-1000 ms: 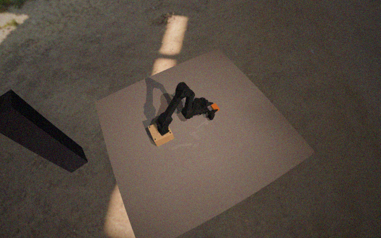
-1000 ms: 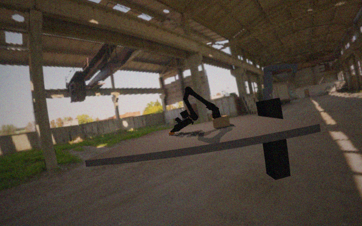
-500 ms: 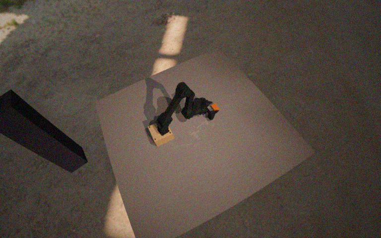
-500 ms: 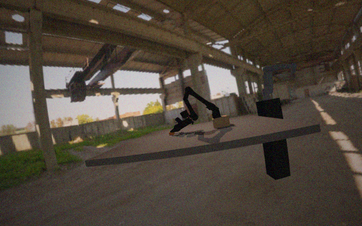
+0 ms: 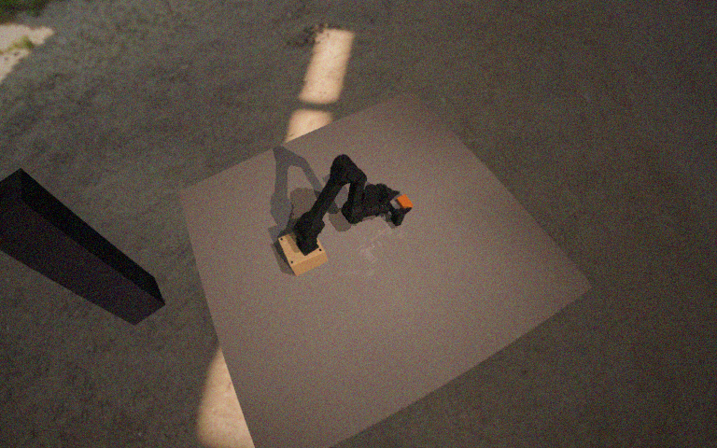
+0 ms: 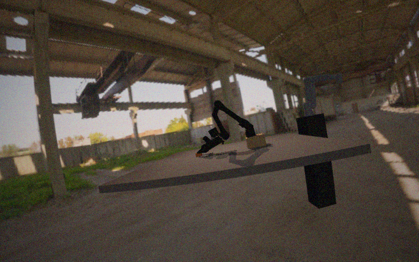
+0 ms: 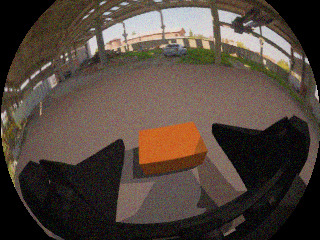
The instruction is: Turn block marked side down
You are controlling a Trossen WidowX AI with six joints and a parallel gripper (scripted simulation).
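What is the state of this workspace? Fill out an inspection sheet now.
Surface: flat grey table, lit patches only on the floor beyond its edges.
Job's things: orange block resting flat on the table; no mark visible on its top face.
Clutter: nothing seen.
Claw: claw open, fingers standing apart on either side of the block, holding nothing.
Cables: nothing seen.
Surroundings: dark box beside the table, concrete floor, open hall with pillars and grass outside.
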